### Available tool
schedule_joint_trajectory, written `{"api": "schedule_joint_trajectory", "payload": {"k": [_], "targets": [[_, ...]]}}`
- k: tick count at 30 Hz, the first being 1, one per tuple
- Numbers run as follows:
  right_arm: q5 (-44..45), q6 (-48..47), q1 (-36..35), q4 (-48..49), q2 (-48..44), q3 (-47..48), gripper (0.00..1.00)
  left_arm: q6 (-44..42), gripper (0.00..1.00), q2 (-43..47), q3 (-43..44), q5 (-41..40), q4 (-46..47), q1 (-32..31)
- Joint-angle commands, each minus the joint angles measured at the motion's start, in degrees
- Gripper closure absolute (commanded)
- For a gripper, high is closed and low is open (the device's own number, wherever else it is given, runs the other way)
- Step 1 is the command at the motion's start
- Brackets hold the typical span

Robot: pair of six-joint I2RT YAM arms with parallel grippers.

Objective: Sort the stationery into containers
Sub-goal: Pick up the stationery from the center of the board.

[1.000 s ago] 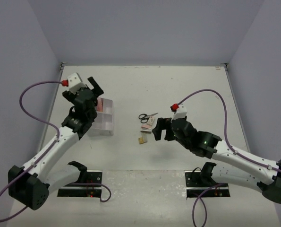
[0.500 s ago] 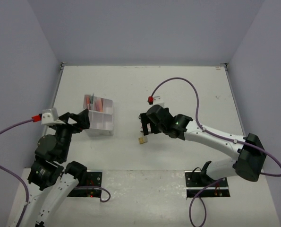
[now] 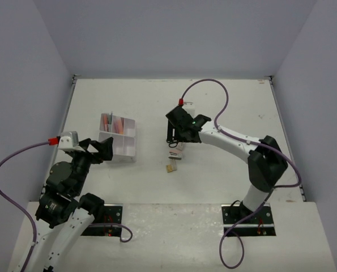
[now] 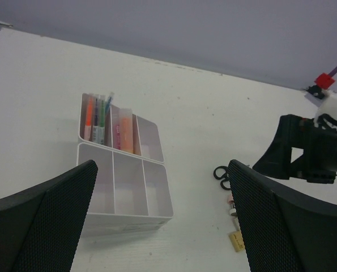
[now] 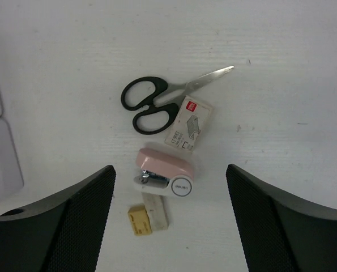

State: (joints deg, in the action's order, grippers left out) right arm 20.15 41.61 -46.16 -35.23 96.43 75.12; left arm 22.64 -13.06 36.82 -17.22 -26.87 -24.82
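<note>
Black right tool (image 5: 169,173) now farther out over the scissors (image 5: 182,92), jaws apart (left tool (image 4: 161,170) also open, off the organiser box (image 4: 128,218)).

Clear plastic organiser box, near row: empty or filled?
Empty: in the left wrist view the three near compartments of the clear plastic organiser box are bare; markers stand only in far ones.

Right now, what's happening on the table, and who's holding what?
Nothing is held. The right gripper hangs open over the loose pile: black-handled scissors, a small staple box, a pink mini stapler and a tan eraser. The left gripper is open too, on the near side of the clear organiser box. Two of its far compartments hold markers and pens; the near ones look empty.
</note>
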Motion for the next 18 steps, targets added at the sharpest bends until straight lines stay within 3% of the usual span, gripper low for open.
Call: {"api": "schedule_joint_trajectory", "payload": {"k": [1,8,14,18], "targets": [[6.29,12.39,0.28,-7.69,8.81,7.40,0.24,-2.07,0.00,1.11,-0.08,1.14,0.85,-0.27],[4.55,15.43,0.72,-6.69,15.71,8.73,0.38,-2.07,0.00,0.47,-0.08,1.40,0.88,-0.23],[3.39,17.11,1.55,-4.72,18.36,6.88,0.45,-2.07,0.00,0.29,-0.08,1.40,0.94,-0.29],[1.41,16.70,2.62,-2.77,19.23,5.48,0.56,-2.01,0.00,0.00,-0.14,1.46,0.94,-0.29]]}}
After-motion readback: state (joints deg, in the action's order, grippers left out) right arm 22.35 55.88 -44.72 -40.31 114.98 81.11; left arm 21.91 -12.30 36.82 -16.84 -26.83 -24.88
